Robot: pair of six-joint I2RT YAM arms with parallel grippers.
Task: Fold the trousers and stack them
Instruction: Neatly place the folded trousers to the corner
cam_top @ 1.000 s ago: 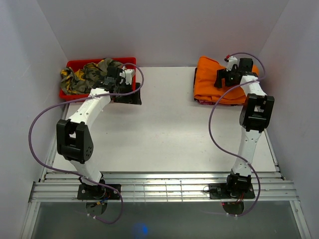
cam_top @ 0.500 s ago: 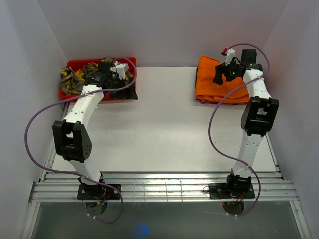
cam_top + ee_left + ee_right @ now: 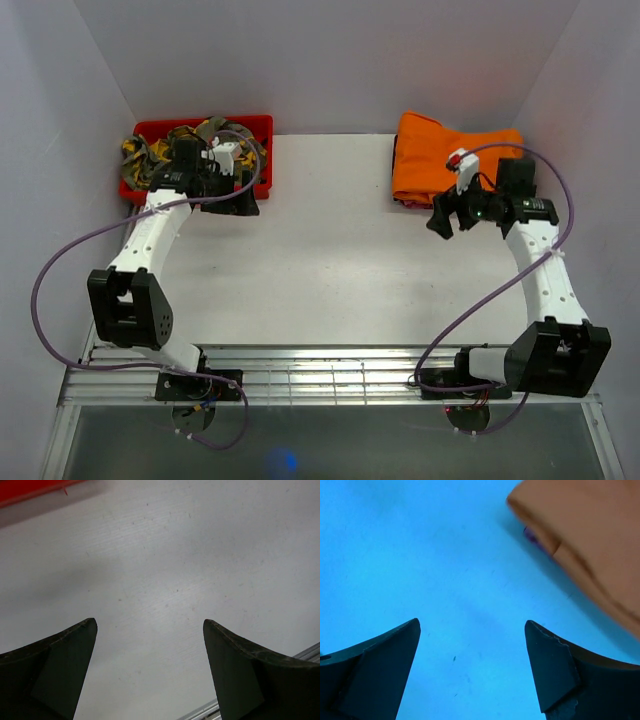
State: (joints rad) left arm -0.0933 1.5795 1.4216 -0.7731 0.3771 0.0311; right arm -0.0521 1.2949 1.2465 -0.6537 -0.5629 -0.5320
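Bright orange trousers [image 3: 432, 160], folded in layers, far rt of table [image 3: 330, 250]

The right gripper [image 3: 450, 222] has drawn back off the folded bright orange soft-fabric trousers [image 3: 450, 160]. It now hangs, jaws wide, over the white tabletop [image 3: 330, 250] just beside their near-left corner, leaving most of the stack uncovered. The left gripper [image 3: 250, 200] has edged slightly farther from the trousers, its elbow swung outward.

White table [image 3: 330, 250]: folded orange trousers [image 3: 430, 160] far right, red bin [image 3: 257, 124] far left.
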